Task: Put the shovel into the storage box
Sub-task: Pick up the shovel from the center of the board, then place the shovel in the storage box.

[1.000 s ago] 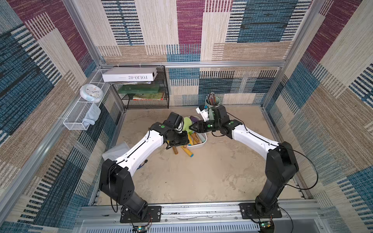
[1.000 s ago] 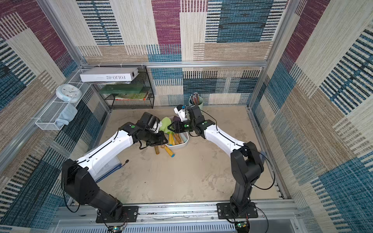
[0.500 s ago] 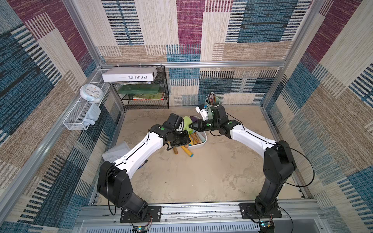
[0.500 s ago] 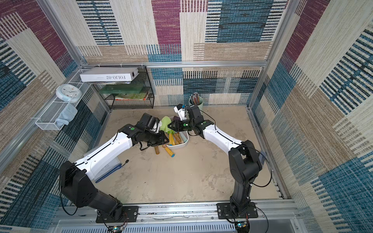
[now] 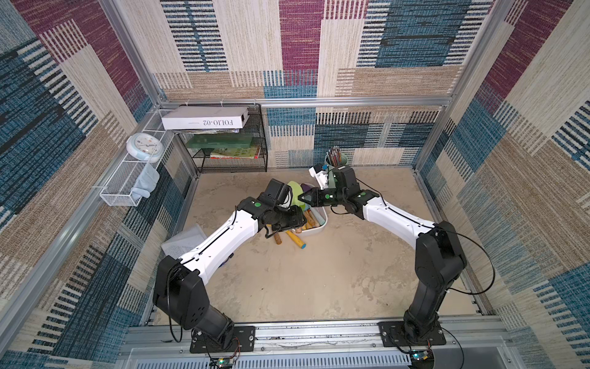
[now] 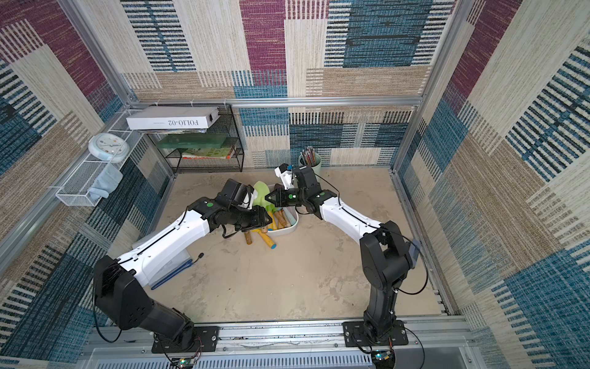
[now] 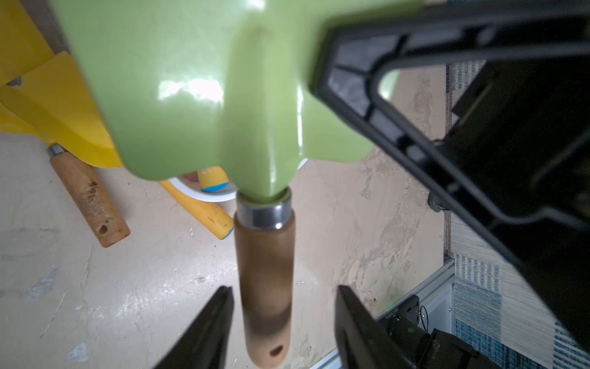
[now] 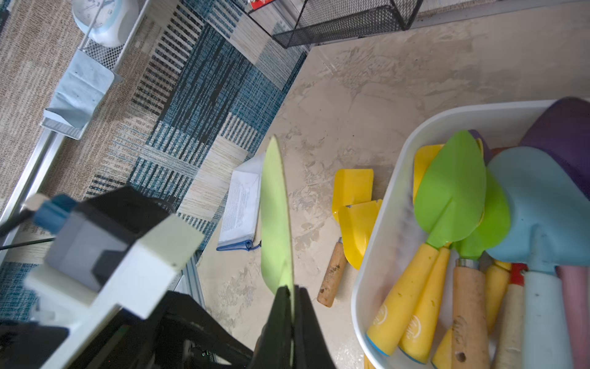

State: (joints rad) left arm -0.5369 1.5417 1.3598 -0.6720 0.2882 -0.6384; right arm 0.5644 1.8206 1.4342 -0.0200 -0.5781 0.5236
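Top views first: both arms meet over the sandy table (image 5: 319, 287). The right pincer (image 5: 305, 198) has the pale green shovel (image 5: 295, 191) by its blade, up in the air at the far left end of the storage box (image 5: 321, 223) and not inside it. The left pincer (image 5: 298, 218) sits close under the shovel; from here I can't read its jaws.

Now the left wrist camera. The shovel's handle (image 7: 265, 271) is smooth brown wood with a steel collar and a hole near its end. It runs between the left pincer's fingers (image 7: 210, 326), and they stand wide on either side, not gripping. The blade (image 7: 191, 96) is glossy, with a raised rib down to the collar.

From the right wrist camera, the blade (image 8: 277, 217) shows edge-on as a thin sliver, pinched tight between the black fingertips. It hangs over bare table, beside the box wall (image 8: 383, 207). That wall is smooth white plastic with a rounded corner. Inside lie bright green shovels (image 8: 453, 191) on yellow handles, plus a light blue one (image 8: 536, 204). Two yellow scoops (image 8: 354, 191) lie on the table just outside.
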